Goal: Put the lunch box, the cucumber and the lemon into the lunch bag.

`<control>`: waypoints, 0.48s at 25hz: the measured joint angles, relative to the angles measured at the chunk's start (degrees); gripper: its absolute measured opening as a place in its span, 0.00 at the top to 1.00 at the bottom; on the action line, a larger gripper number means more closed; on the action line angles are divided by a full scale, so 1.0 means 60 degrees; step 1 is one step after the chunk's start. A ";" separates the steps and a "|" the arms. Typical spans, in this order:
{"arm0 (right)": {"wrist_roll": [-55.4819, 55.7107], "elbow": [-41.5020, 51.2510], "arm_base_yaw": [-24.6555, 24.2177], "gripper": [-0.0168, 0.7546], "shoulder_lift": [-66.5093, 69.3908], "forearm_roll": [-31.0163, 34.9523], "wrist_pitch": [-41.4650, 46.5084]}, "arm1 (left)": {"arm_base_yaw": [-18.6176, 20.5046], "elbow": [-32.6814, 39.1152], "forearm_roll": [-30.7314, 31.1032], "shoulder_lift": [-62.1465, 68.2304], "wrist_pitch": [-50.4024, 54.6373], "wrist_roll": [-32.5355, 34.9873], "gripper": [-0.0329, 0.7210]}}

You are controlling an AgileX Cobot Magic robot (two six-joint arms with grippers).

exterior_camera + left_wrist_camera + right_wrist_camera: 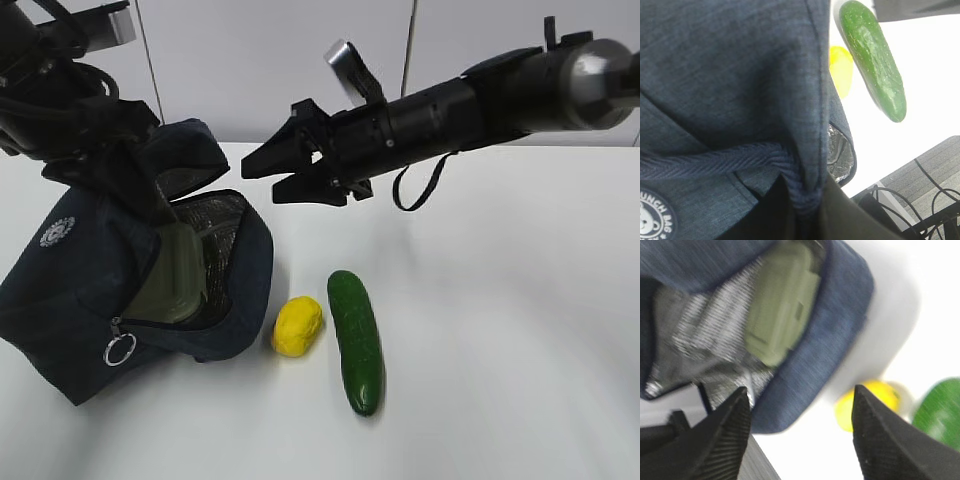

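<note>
Lunch box (178, 275) already in lunch bag (75, 290); lemon (297, 326) & cucumber (355, 341) left on table (520, 330) nr front edge; right gripper (268, 172) spread, empty; left gripper's fingers hidden, can't tell.

So the count: one lunch bag (90, 290), one lunch box (175, 275) (sitting inside the bag's open mouth), one lemon (297, 326) just beside the bag, one cucumber (355, 340) on the lemon's far side from the bag, and two robot arms.
</note>
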 joint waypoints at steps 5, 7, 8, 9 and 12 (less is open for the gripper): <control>0.1345 0.0000 -0.0216 0.36 -0.0738 -0.2473 0.0174 | 0.0000 0.0000 0.0000 0.0000 0.0000 0.0000 0.96; 0.1952 0.0000 -0.0230 0.36 -0.1018 -0.3611 0.0305 | 0.0000 0.0000 0.0000 0.0000 0.0000 0.0000 0.96; 0.2279 0.0000 -0.0230 0.36 -0.1112 -0.4205 0.0406 | 0.0000 0.0000 0.0000 0.0000 0.0000 0.0000 0.96; 0.2583 0.0000 -0.0230 0.36 -0.1204 -0.4737 0.0482 | 0.0000 0.0000 0.0018 0.0000 0.0000 0.0000 0.96; 0.3485 0.0000 -0.0230 0.36 -0.1397 -0.6154 0.0703 | 0.0000 0.0000 0.0018 0.0000 0.0000 0.0000 0.96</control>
